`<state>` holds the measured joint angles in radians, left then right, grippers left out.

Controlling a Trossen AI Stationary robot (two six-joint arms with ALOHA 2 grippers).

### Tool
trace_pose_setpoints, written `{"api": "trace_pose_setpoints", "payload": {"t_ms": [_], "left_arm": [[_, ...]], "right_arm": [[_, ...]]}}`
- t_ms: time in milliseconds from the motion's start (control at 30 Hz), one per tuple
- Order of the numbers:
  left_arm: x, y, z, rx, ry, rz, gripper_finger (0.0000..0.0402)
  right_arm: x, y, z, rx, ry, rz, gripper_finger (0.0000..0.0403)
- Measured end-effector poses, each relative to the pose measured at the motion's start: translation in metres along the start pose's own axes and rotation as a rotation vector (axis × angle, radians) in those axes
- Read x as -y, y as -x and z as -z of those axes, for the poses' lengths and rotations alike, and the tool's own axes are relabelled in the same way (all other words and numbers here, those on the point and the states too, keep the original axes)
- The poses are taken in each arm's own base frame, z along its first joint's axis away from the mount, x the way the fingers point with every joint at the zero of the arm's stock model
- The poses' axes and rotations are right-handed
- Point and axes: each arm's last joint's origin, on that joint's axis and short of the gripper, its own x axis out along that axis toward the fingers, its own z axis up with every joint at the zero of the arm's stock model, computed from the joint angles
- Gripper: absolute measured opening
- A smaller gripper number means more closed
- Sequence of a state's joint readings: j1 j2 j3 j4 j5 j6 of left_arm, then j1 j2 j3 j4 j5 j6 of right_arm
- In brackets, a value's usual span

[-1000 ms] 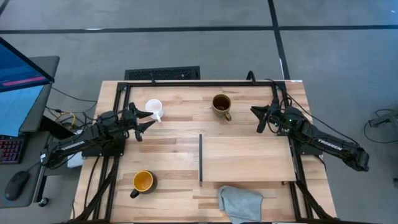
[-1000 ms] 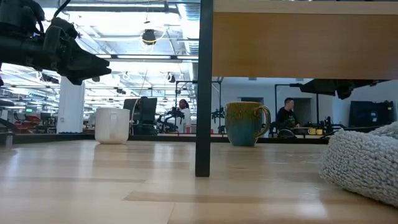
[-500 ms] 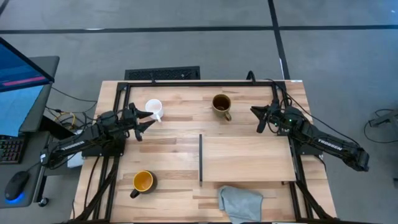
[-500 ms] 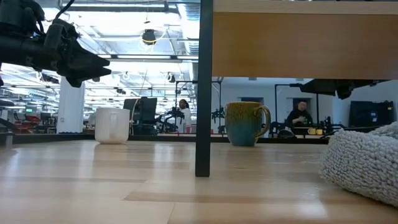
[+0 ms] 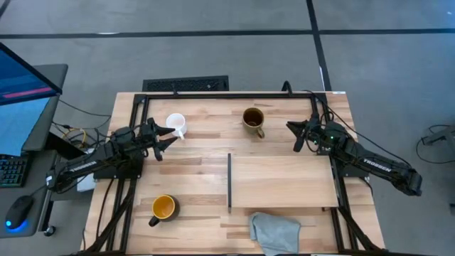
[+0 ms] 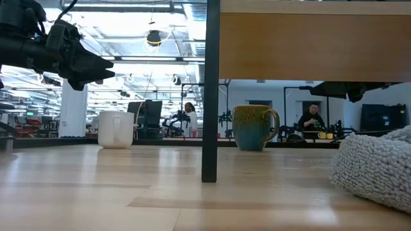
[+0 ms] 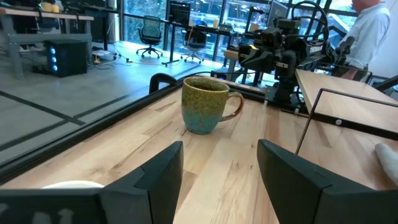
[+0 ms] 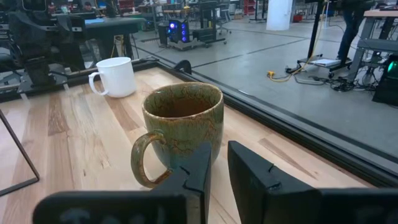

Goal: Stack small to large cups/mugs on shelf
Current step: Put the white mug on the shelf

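The small white mug (image 5: 175, 124) stands in the upper left part of the table (image 5: 206, 146) in the high view, with its handle turned to the bottom edge. The olive-brown mug (image 5: 252, 119) stands upper centre, well apart from it, and the black mug with the yellow-orange inside (image 5: 163, 208) is alone in the lower left. None of them is on the shelf (image 5: 283, 182), the light-wood board in the lower right of centre, whose thin dark strip runs along its left short edge. In the low view the white mug (image 6: 115, 129) and the olive-brown mug (image 6: 255, 128) stand upright on the table beyond the shelf's dark leg. A grey cloth (image 5: 274, 232) lies at the bottom edge, just below the shelf. The left gripper (image 5: 169, 135) hovers just beside the white mug, above the table; its fingers stand wide apart and hold nothing. The right gripper (image 5: 291, 133) is at the upper right, near the olive-brown mug but not touching it; its fingers leave only a narrow gap and hold nothing.
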<state>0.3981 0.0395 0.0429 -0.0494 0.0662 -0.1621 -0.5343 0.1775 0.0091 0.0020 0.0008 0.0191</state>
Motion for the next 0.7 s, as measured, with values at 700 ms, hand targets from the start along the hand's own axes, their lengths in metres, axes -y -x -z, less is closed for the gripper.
{"api": "trace_pose_setpoints", "payload": {"t_ms": [700], "left_arm": [[0.0011,0.0001,-0.0059,0.066,0.015,0.016,0.0197]], "right_arm": [[0.0001,-0.0001,-0.0011,0.015,0.003,0.002,0.0076]]}}
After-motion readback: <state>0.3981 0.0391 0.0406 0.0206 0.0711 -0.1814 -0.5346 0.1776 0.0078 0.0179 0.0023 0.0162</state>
